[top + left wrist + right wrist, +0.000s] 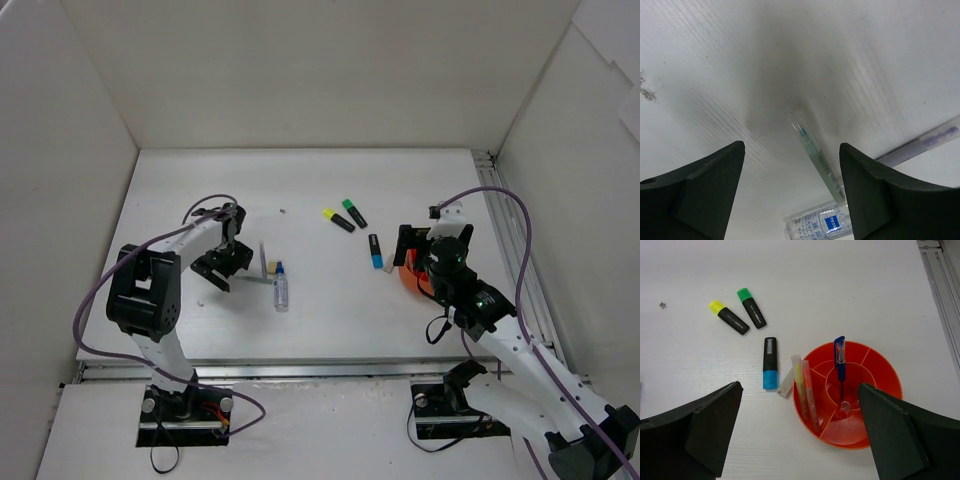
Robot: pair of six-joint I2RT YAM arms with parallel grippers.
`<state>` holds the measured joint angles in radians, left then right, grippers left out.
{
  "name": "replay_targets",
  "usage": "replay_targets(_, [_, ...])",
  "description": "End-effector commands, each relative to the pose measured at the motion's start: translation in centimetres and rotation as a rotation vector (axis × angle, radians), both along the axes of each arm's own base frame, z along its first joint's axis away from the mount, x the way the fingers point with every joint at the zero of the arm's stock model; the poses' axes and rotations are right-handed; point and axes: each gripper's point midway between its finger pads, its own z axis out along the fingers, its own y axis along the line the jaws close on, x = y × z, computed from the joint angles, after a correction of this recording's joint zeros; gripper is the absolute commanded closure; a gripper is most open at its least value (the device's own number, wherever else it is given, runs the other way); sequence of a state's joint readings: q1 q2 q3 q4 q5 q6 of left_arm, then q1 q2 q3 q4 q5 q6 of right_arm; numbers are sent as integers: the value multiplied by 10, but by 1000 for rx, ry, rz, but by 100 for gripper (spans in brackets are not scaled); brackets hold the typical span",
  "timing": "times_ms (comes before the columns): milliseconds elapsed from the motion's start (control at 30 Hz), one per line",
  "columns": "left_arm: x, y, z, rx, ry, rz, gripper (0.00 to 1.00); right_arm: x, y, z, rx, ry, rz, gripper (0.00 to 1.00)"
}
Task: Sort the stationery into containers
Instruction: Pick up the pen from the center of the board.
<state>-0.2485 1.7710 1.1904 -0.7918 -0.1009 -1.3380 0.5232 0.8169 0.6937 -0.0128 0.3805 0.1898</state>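
My right pincer (pixel 798 386) hangs released above one orange-red pot (pixel 890 371), which sits between its fingers and nearer one. The pot holds three pens: one blue pen (pixel 840 354) standing in the middle cell, and one yellowish pen (pixel 798 374) and one red pen (pixel 809 394) together in an outer cell. Ahead of the other finger lie three highlighters, yellow-capped (pixel 730 318), green-capped (pixel 752 310) and blue-capped (pixel 770 361), and one white eraser (pixel 786 384) just beside the pot. My left pincer (pixel 790 150) is released too, with one thin clear pen (pixel 816 157) between its fingers, one clear tube (pixel 820 222) nearer the wrist and one pale pen (pixel 920 145) beyond a finger.
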Motion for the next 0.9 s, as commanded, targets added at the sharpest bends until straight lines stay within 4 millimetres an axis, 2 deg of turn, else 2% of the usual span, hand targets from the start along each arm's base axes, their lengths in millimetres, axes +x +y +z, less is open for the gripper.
replay_targets(0, [-7,3,6,51,40,40,30,8,-3,8,8,-33,-37,2])
replay_targets(300, [-6,-1,-4,57,65,32,36,6,0,9,21,-33,-12,2])
replay_targets(400, [-10,2,-4,65,67,33,54,4,2,9,25,-37,-1,2])
replay_targets(433, [-14,2,-5,64,74,38,85,3,1,9,28,-38,0,2])
replay_targets(467, [-16,2,-6,61,75,45,95,3,2,10,31,-41,4,2])
replay_targets(500, [-16,1,-6,53,71,43,98,3,2,11,34,-43,5,2])
replay_targets(733, [-24,-1,-5,48,64,16,100,0,5,14,57,-52,23,2])
replay_targets(833, [-23,3,4,53,20,0,100,-2,13,18,60,-60,80,2])
replay_targets(867, [-20,0,10,56,-10,-30,100,-5,24,20,68,-56,145,2])
